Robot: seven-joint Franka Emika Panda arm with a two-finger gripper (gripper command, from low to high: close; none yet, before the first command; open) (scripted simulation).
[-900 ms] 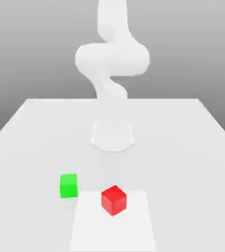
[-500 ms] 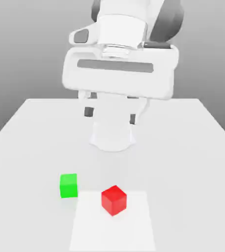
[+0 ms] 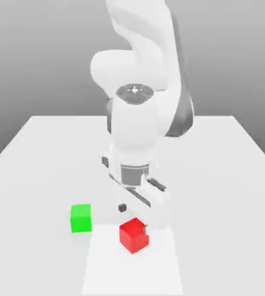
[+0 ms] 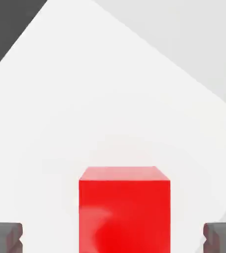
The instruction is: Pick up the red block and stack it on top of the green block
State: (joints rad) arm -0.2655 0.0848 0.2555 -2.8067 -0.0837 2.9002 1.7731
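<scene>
Table: a wide, plain white matte table carries everything; a slightly brighter square patch lies on it by the near edge, about midway along.
Arm: the big white Franka arm rises from its base toward the far middle of the table and bends forward and down over the near middle.
Claw: the arm's two-finger claw is low over the red cube, fingers spread wide. In the hand view one dark fingertip stands on each side of the cube with clear gaps, so it holds nothing.
Red block: a small bright red matte cube sits on the table on the brighter patch, near the near edge and roughly central, turned so a corner faces the exterior view. It lies between the open fingers, not touched as far as I can tell.
Green block: a small bright green matte cube of like size sits flat on the table, near the red one, toward the exterior view's left and a little farther from the near edge. Nothing is on top of it.
Progress: early, I would say. The approach looks nearly done, with the claw lined up around the red cube. Left to do: settle lower, close, lift, carry across to the green cube, set down and release.
</scene>
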